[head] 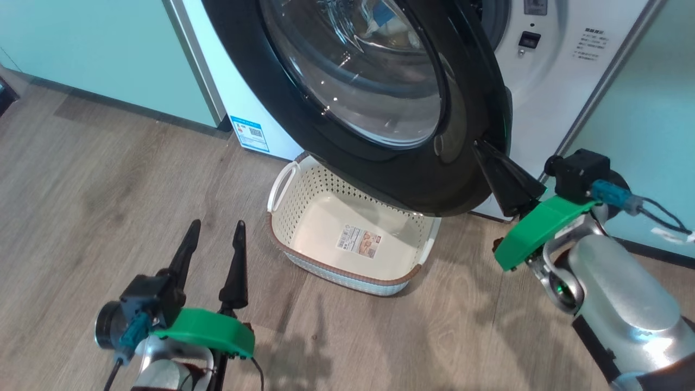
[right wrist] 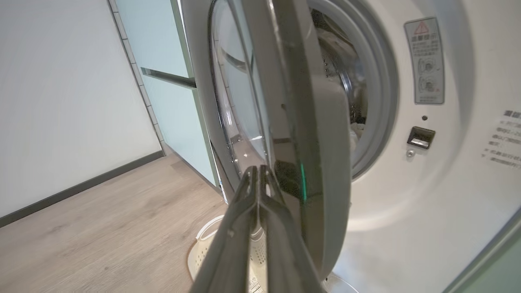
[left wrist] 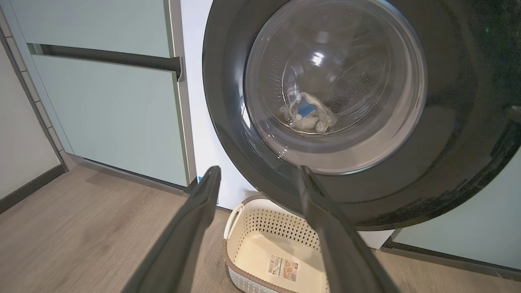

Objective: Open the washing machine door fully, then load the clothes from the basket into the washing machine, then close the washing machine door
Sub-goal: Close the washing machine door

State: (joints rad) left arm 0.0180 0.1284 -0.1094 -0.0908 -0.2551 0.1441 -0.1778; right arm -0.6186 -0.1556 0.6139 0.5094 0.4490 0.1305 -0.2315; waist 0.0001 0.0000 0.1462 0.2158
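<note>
Two grippers sit closest: left gripper (head: 217, 224) spread wide and empty above the floor (head: 81, 190); right gripper (head: 480, 146) pinched shut, holding nothing, tips at the rim of the one washing machine door (head: 326, 136). That door is glossy black and round with a glass bowl, and it stands ajar. One cream basket (head: 282, 228) below it has a label (head: 358, 241) on its bottom. Pale clothes (left wrist: 307, 116) lie in the drum (right wrist: 350, 93).

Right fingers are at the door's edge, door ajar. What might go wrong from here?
The shut right gripper meets only the edge of the washing machine door and may slip off. Pale clothes lie well inside the rubber ring, so the door is unlikely to pinch them. The basket sits below the door; the arm may clip it.
</note>
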